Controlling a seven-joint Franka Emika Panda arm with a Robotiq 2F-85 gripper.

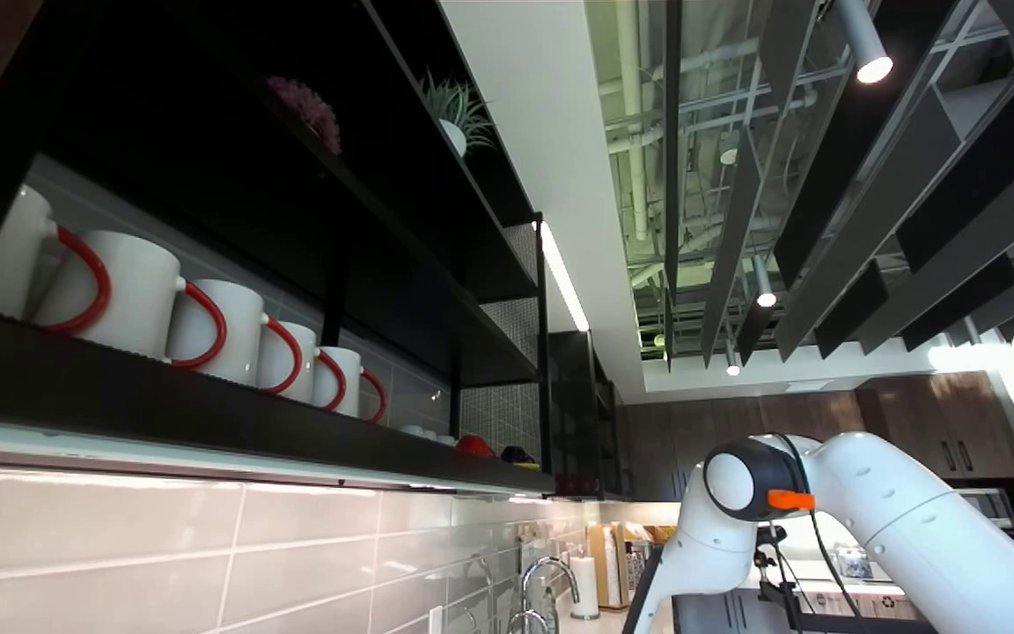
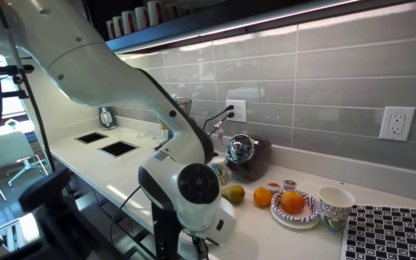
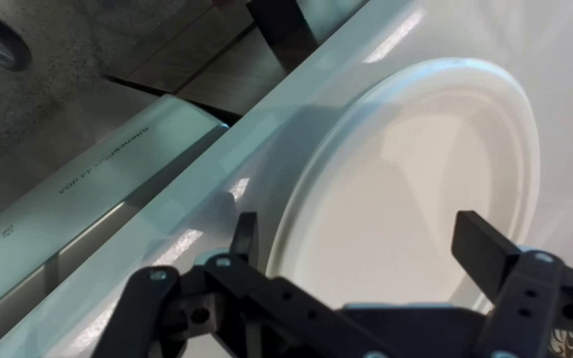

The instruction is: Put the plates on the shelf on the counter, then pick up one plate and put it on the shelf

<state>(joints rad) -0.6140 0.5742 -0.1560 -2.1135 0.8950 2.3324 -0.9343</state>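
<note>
A white round plate (image 3: 396, 199) lies on the counter near its front edge, filling the middle of the wrist view. My gripper (image 3: 363, 238) is open above it. The left finger is just outside the plate's rim and the right finger is over its inner area, with nothing held. In an exterior view the wrist hides most of this plate (image 2: 228, 207). A pale plate (image 2: 300, 225) sits under a patterned paper bowl holding a fruit. The black shelf (image 1: 234, 431) (image 2: 179, 32) is on the wall with mugs on it, and its lower tier also shows above the arm.
Beside the plate are a pear (image 2: 234, 194), an orange (image 2: 262, 197), a paper cup (image 2: 335, 209) and a checkered board (image 2: 392, 231). A dark jar (image 2: 251, 159) stands near the wall. White mugs with red handles (image 1: 216, 330) line the shelf's lower tier. An open dishwasher door (image 3: 102, 154) is below the counter.
</note>
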